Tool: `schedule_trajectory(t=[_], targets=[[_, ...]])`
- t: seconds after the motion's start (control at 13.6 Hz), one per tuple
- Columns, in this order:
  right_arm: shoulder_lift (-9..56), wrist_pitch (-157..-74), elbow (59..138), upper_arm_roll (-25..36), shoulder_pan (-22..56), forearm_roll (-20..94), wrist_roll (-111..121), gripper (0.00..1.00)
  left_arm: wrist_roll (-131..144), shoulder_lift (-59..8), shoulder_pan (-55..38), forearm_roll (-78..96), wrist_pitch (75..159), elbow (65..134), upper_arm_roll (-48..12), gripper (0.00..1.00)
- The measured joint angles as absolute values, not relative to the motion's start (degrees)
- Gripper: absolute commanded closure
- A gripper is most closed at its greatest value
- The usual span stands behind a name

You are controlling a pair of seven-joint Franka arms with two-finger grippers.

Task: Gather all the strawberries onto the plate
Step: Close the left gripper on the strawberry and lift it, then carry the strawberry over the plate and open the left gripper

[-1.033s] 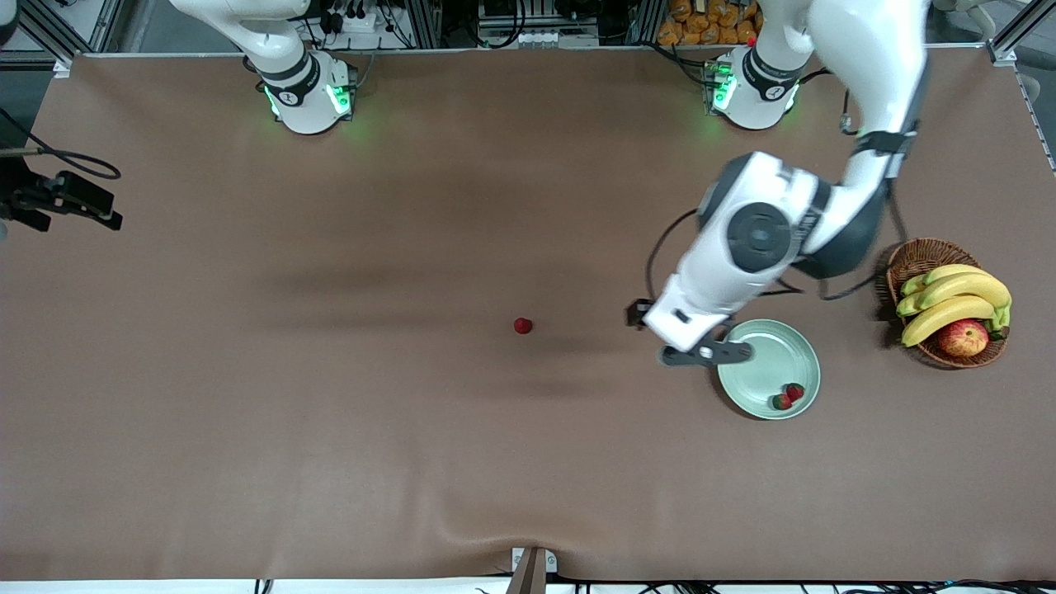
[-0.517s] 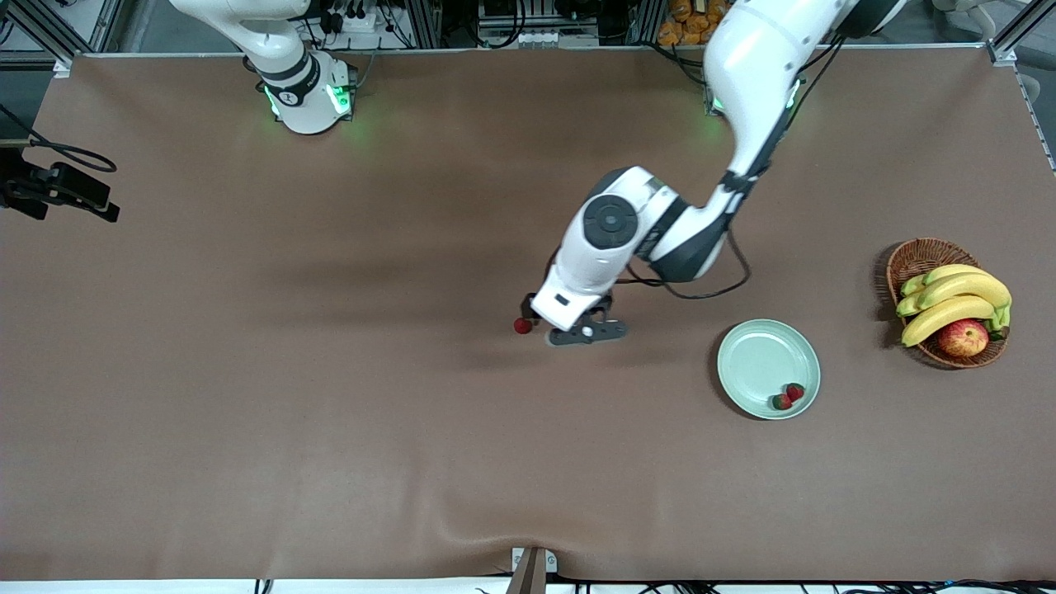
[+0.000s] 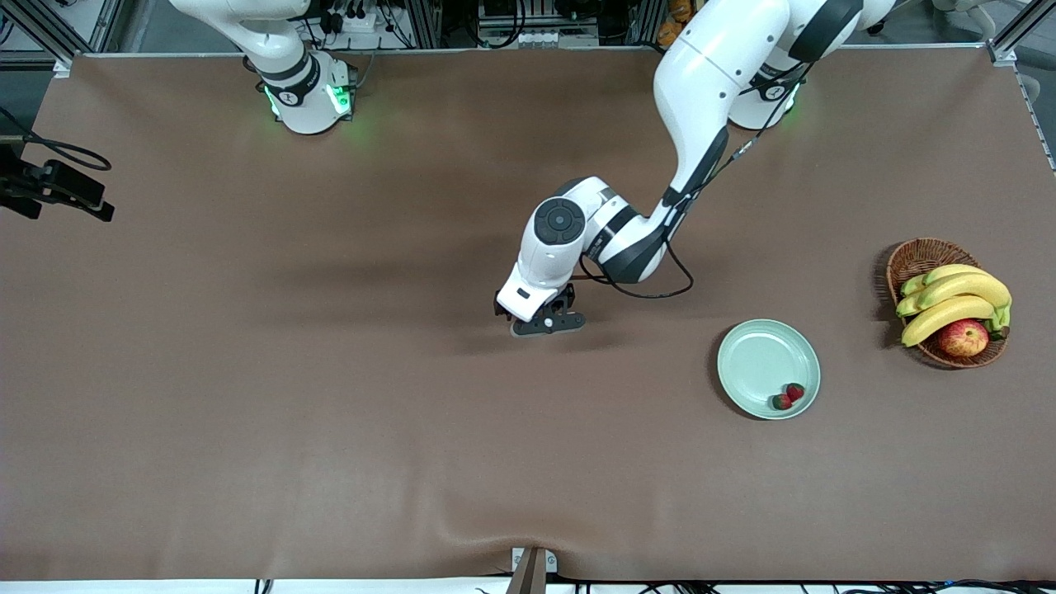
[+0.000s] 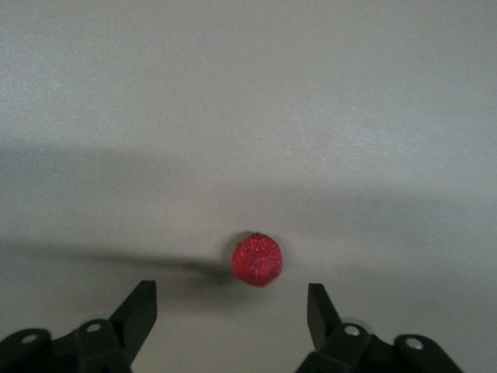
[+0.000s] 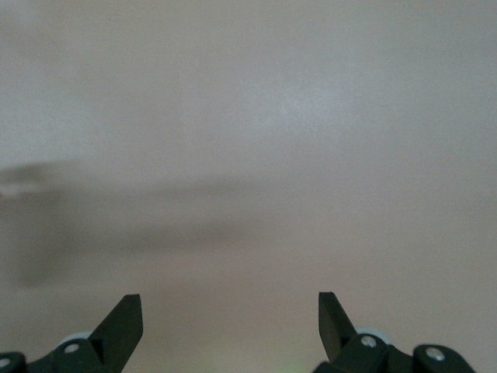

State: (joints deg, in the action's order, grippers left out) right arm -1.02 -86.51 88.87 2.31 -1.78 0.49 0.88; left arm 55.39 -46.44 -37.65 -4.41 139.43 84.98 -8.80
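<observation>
The left end effector [image 3: 540,323] hangs over the middle of the surface [image 3: 330,396] with its two black fingers [image 4: 140,309] spread wide and nothing between them; the left wrist view shows a lone strawberry [image 4: 257,259] lying on the bare surface just ahead of the gap, untouched by either finger, a small rounded red berry with a pitted skin and a faint dark speck at its top; in the front view that berry is hidden under the white wrist and cannot be seen. The right end effector [image 5: 231,326] appears in its own wrist view and at the left edge of the front view, fingers likewise wide apart and empty above plain surface, while the right arm waits at its end of the table. Toward the left arm's end sits the plate [image 3: 759,355], round, shallow, pale mint green with a glossy face and raised rim; two strawberries [image 3: 788,397] lie in it, touching each other, at the part of the rim nearest the front camera. Farther toward that end stands a brown wicker basket [image 3: 917,257] holding yellow bananas [image 3: 957,301] and a red-yellow apple [image 3: 963,337]; the surface is a matt brown cloth with a slight ripple at its near edge.
</observation>
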Motion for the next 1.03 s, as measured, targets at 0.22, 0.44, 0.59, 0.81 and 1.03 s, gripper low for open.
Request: schedule_trajectory(t=[0.22, 0.44, 0.59, 0.81, 1.03], targets=[[-1.0, -86.5, 88.1, 2.3, -1.8, 0.5, 0.9, 0.0, 55.4, -47.8, -38.2, -4.5, 140.7, 84.7, -8.4, 0.28], [-1.0, -86.6, 88.0, 2.4, -1.8, 0.5, 0.9, 0.0, 55.4, -48.6, -38.3, -4.5, 142.1, 84.2, -8.3, 0.36], [-1.0, -86.6, 88.0, 2.5, -1.8, 0.5, 0.9, 0.0, 55.4, -49.0, -38.3, -4.5, 142.2, 83.7, -8.3, 0.38], [-1.0, -86.5, 88.0, 2.5, -1.8, 0.5, 0.9, 0.0, 55.4, -50.1, -38.3, -4.5, 142.4, 82.9, -8.3, 0.51], [-1.0, -86.4, 88.0, 2.5, -1.8, 0.5, 0.8, 0.0, 55.4, -50.8, -38.5, -4.5, 142.7, 82.5, -8.3, 0.88]])
